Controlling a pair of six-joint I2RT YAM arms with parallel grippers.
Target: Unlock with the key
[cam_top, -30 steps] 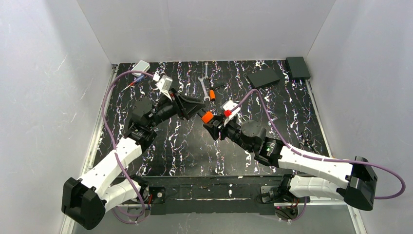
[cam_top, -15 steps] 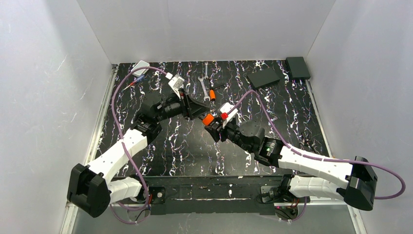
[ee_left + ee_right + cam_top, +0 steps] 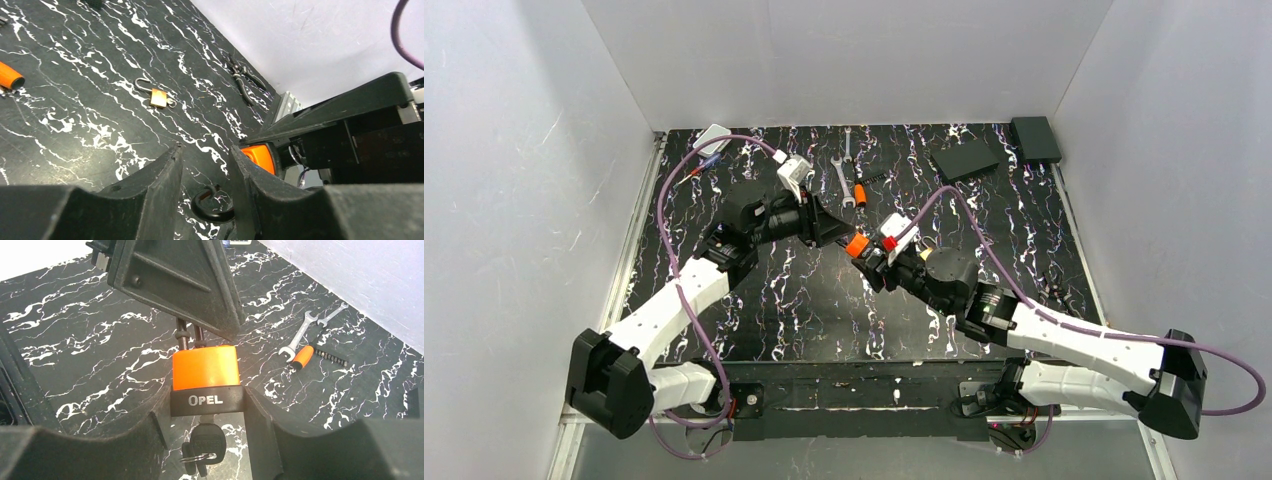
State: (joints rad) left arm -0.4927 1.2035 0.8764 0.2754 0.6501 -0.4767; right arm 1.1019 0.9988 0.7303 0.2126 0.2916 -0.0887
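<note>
- Orange padlock (image 3: 205, 367) with a black band marked OPEL, pinched at that band between the fingers of the right gripper (image 3: 206, 407) and held up off the marbled black table (image 3: 784, 300).
- Directly under the padlock: the key (image 3: 204, 442), blade up in the keyhole, dark head and small ring hanging free.
- Directly above the padlock: dark shackle (image 3: 212, 206) rising between the fingers of the left gripper (image 3: 206, 167).
- Left jaws a little apart, astride the shackle, with a sliver of table showing beside it; grip not closed.
- Beyond the padlock, toward the back wall: two silver wrenches (image 3: 298, 333) and an orange-handled tool (image 3: 303, 356), lying close together.
- Well apart from the padlock, flat on the table: small brass padlock (image 3: 159, 97), with dark pliers (image 3: 244, 80) farther off near the wall.
- Far from the padlock, at the back right corner: two black boxes (image 3: 964, 160).
</note>
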